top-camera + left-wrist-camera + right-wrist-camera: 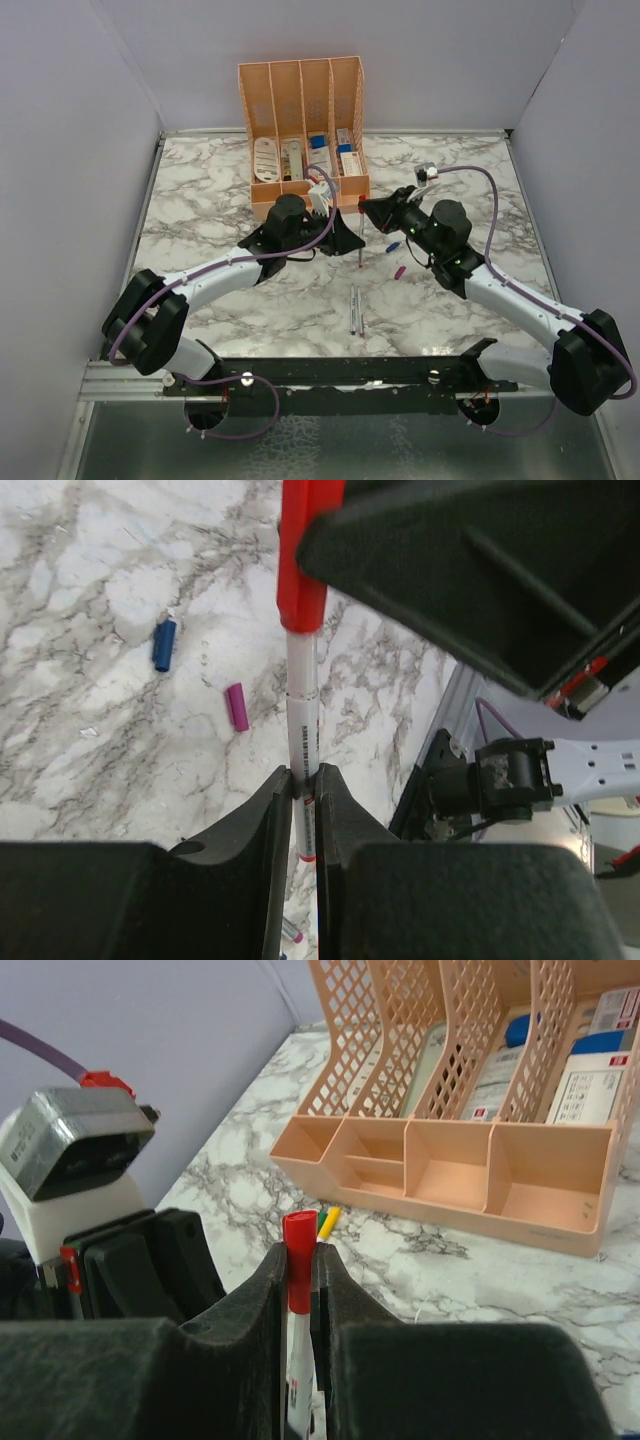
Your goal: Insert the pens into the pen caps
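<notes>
My left gripper is shut on a grey-white pen, held above the marble table. A red cap sits on the pen's far end. My right gripper is shut on that red cap, with the pen's white barrel running below it. In the top view the two grippers meet in front of the organizer, left and right, with the pen between them. A blue cap and a magenta cap lie loose on the table. Two more pens lie side by side nearer the bases.
The peach organizer with boxed items stands at the back centre, close behind both grippers. A yellow and green piece lies just before its front trays. Grey walls enclose the table's left, right and back.
</notes>
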You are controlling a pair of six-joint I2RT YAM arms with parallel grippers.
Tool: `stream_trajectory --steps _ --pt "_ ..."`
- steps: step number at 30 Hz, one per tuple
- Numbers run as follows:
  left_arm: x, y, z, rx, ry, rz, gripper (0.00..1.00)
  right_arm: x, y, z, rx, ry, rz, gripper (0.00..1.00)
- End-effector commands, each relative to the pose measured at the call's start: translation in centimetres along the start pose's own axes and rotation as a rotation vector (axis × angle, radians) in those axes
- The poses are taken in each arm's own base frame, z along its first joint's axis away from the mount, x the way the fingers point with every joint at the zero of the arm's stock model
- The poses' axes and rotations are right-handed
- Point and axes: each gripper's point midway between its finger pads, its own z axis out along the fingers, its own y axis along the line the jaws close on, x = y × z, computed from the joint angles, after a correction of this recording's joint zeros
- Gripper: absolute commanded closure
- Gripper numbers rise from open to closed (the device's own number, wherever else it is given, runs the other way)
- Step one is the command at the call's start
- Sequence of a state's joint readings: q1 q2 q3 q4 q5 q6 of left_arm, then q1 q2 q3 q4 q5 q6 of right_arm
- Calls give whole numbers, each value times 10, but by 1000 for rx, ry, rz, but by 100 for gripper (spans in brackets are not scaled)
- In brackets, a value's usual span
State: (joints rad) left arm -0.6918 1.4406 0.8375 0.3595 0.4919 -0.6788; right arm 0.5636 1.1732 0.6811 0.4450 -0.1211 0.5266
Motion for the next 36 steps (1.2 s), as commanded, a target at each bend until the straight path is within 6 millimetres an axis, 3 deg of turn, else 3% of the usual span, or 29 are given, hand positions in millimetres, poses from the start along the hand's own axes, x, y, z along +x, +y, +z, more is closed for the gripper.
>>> stream_trajectory --steps 1,9,15,36 --pt "-26 -5 -3 -10 -97 42 100 26 7 -11 -36 107 31 99" --pt "-25 -3 -5 -22 -106 34 100 25 7 -12 -30 113 19 99" --pt "-32 -3 -7 -39 -135 37 100 36 8 -10 -38 163 13 99" --pt "-94 4 -22 -136 -342 73 100 93 8 -18 -37 368 -15 99"
